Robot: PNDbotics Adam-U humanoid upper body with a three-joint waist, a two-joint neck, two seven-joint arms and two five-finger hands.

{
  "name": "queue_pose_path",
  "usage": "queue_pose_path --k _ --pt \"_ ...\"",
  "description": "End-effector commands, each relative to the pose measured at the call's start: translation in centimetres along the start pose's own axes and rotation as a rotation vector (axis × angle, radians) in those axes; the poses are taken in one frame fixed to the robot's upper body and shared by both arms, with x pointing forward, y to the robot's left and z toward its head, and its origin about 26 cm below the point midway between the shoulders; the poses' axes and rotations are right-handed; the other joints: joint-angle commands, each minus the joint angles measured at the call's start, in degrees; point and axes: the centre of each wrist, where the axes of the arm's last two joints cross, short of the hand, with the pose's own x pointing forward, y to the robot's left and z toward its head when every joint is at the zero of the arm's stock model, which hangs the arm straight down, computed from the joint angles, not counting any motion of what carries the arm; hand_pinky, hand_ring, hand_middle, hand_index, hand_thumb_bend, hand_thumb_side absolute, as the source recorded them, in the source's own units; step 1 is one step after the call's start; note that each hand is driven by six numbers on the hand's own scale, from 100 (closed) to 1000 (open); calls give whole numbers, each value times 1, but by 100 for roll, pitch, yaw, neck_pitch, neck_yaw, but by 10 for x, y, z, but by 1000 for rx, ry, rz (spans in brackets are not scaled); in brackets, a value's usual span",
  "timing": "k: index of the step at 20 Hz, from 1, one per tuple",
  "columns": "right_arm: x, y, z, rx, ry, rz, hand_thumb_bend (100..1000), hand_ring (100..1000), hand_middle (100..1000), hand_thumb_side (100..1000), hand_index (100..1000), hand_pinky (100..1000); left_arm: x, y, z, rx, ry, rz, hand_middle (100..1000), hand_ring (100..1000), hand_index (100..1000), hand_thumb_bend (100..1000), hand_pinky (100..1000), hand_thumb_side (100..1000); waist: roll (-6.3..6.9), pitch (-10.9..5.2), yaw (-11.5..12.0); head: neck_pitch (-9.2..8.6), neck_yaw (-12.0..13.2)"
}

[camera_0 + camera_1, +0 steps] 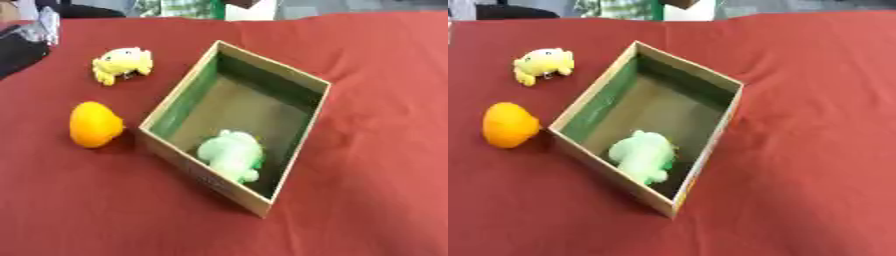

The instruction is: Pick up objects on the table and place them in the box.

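Sitting askew in the middle of the frame, an open cardboard box (pixel 306 132) rests on a table covered with a red cloth (pixel 367 200), one corner pointing toward the lower edge and another toward the top. Its inner walls are green along the upper-left and upper-right sides, and its floor is plain brown. Inside, at the lower end of the box close to the near corner, lies a pale green soft toy (pixel 232 154), touching or nearly touching the lower-left wall.

Two things lie outside the box on the cloth, both to its left. An orange rounded object (pixel 94 124) sits at the middle left of the frame, just beside the box's left corner but apart from it. A yellow soft toy (pixel 122 63) lies in the upper left, near the box's upper-left wall without touching it, and well apart from the orange object.

At the upper-left edge of the left eye view a dark shape with something pale beside it shows; it is the robot's left hand.

The robot's right hand does not show in either view, so whether its fingers are spread, pressed together or pinching anything cannot be told. The left hand is not pinching anything, but whether its fingers are spread or pressed together cannot be told.
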Motion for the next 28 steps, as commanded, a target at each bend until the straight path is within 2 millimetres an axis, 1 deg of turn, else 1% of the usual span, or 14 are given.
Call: queue_pose_path --k 1,2,7,10,11,12,13,16,18,19,21,24,26,28 --pt "7 -8 -2 -6 -31 21 100 824 794 880 925 868 -3 9 -8 -129 -36 -120 858 795 928 100 714 511 2 -95 -13 -75 34" --pt "6 -8 -1 -10 -26 21 100 824 794 880 925 868 -5 8 -10 -198 -43 -150 872 815 947 100 727 558 2 -100 -19 -76 36" --pt "4 -9 3 -24 -8 22 100 822 793 882 925 870 -14 7 -25 -530 -8 -282 908 866 1000 105 760 668 -8 -131 -57 -66 29" --pt "3 -9 5 -26 2 24 100 821 793 884 925 871 -19 9 -31 -681 36 -345 918 882 1000 226 772 731 -13 -143 -84 -75 -15" --pt "3 -9 6 -26 5 25 100 821 793 885 925 871 -20 10 -32 -720 48 -365 918 884 1000 245 773 742 -13 -146 -92 -78 -31" --pt "3 -9 7 -27 9 26 100 820 793 884 925 872 -22 12 -33 -754 59 -382 922 890 1000 324 780 790 -12 -148 -96 -81 -48" --pt "2 -9 7 -30 12 26 100 820 792 885 925 872 -23 13 -34 -786 70 -399 924 894 1000 383 783 806 -11 -150 -100 -82 -64" --pt "2 -9 9 -34 21 26 100 819 792 885 925 873 -27 15 -34 -861 97 -446 925 897 1000 506 785 850 -10 -156 -105 -86 -113" --pt "1 -9 10 -34 25 24 100 818 791 886 925 873 -31 15 -33 -896 112 -460 931 898 1000 544 784 856 -10 -160 -108 -97 -140" --pt "1 -9 10 -35 27 24 100 818 791 886 926 874 -32 15 -33 -914 119 -465 931 898 1000 546 783 854 -10 -161 -109 -102 -152" --pt "1 -8 11 -35 32 24 100 818 791 888 926 874 -37 12 -30 -959 129 -474 937 899 1000 541 779 818 -9 -163 -115 -106 -179" --pt "0 -8 12 -40 41 24 100 818 791 887 926 876 -44 8 -28 -1006 128 -471 934 892 1000 503 772 733 -7 -164 -120 -105 -212" --pt "0 -8 12 -45 46 24 100 818 790 886 925 876 -48 4 -26 -1032 121 -467 932 889 1000 520 768 731 -7 -163 -125 -106 -219" --pt "-1 -8 13 -48 51 23 100 817 790 885 925 876 -52 0 -24 -1054 118 -464 929 883 1000 553 764 761 -9 -162 -132 -105 -219"
